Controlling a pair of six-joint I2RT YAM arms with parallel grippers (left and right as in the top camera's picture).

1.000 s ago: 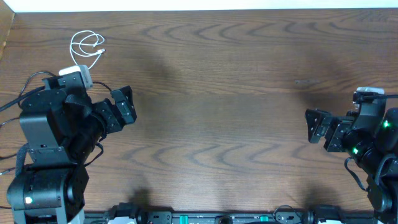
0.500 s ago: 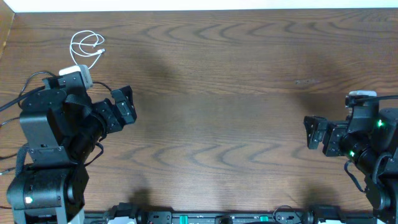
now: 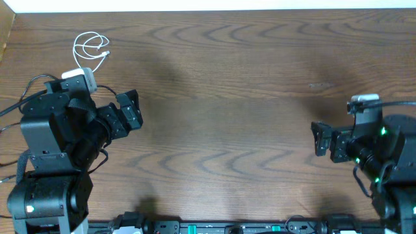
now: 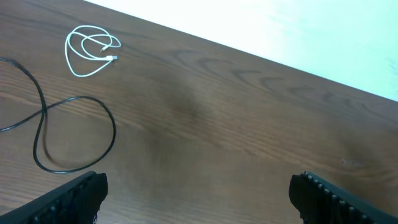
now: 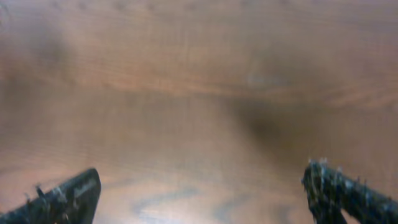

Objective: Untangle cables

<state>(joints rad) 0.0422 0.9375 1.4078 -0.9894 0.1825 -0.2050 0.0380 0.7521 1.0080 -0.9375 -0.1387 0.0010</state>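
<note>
Overhead: the right tool has crept inward across the table, jaws apart and empty. The left tool has not moved. The white cable lies coiled beyond the left tool, far from the right.

Left wrist: the left tool gapes, with the white cable ahead-left and a black cord looping nearer.

Right wrist: the right tool is spread over bare wood, so likely no grasp is close.

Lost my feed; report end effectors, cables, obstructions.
Left end effector open, empty. Right end effector open, empty. White cable coiled alone, far left. Black cord loops nearby, not touching.
</note>
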